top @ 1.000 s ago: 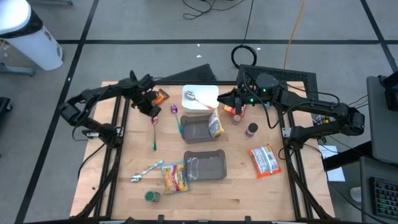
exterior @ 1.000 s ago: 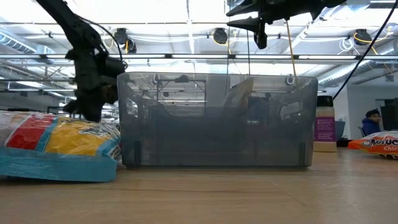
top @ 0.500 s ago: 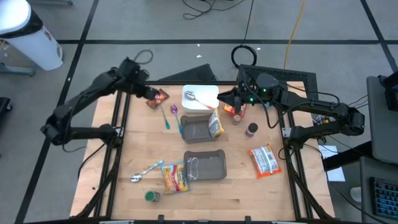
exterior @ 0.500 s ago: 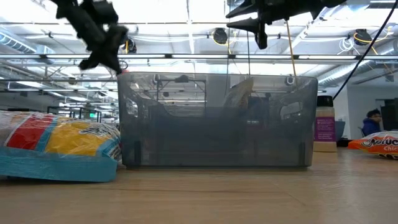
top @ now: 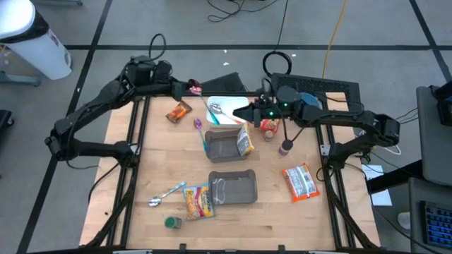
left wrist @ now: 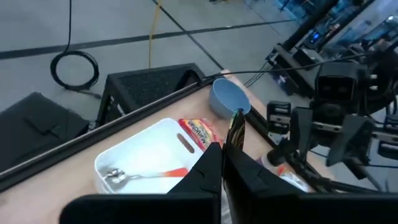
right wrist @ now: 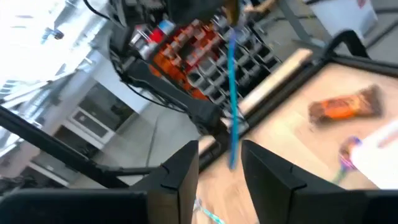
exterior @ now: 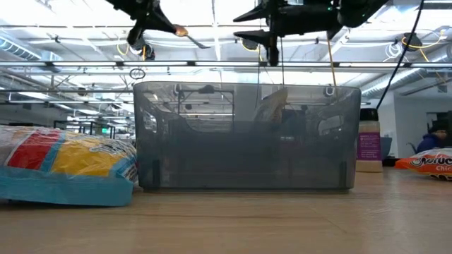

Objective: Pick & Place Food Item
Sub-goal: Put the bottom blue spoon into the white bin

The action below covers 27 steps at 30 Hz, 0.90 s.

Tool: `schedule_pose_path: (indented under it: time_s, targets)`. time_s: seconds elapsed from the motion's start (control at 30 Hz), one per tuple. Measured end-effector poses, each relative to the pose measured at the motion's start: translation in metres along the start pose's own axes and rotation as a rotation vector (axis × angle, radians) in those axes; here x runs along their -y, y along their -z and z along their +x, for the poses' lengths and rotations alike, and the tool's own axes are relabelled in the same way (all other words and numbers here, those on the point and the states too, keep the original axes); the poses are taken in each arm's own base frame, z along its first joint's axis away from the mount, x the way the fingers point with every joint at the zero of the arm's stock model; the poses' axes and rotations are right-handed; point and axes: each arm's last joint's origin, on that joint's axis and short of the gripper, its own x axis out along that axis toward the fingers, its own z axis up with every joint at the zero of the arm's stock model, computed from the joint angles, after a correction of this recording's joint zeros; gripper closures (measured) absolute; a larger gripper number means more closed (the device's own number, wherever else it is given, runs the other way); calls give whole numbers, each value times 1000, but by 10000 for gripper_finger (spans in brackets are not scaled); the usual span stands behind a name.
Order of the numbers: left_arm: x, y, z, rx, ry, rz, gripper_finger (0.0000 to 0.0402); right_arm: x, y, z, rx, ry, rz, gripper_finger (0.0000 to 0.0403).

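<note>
The left gripper [top: 189,87] hung above the white tray [top: 236,106], jaws pinching a thin utensil [left wrist: 235,129], likely for delivery. The right gripper [top: 244,112] hovered alongside, jaws spread, apparently ready to receive it.

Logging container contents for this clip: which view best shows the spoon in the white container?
The left wrist view: the spoon lies in plain sight inside the white container. The high view shows it small. The low and right wrist views don't show it clearly.

Table [top: 155,169]: pale wood, matt, grain visible. 2 grey bins [top: 232,189] [top: 220,147]: translucent smoky plastic, smooth. White tray [top: 233,106]: glossy plastic. Metal spoon [top: 167,194]: shiny. Snack packets [top: 300,181] [top: 198,202]: glossy crinkled film.
</note>
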Motion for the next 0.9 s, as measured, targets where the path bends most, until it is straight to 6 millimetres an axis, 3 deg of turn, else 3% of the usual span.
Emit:
schedule_pose_path:
  time_s: [0.43,0.6,0.9]
  targets:
    - [30,20,62,-54,105,27,397,14,5,24,-48,4,46,212]
    - [35,26,73,-76,125,28,394,17,7,26,-62,12,56,215]
    - [36,27,74,-70,113,27,397,16,7,26,-78,-6,41,255]
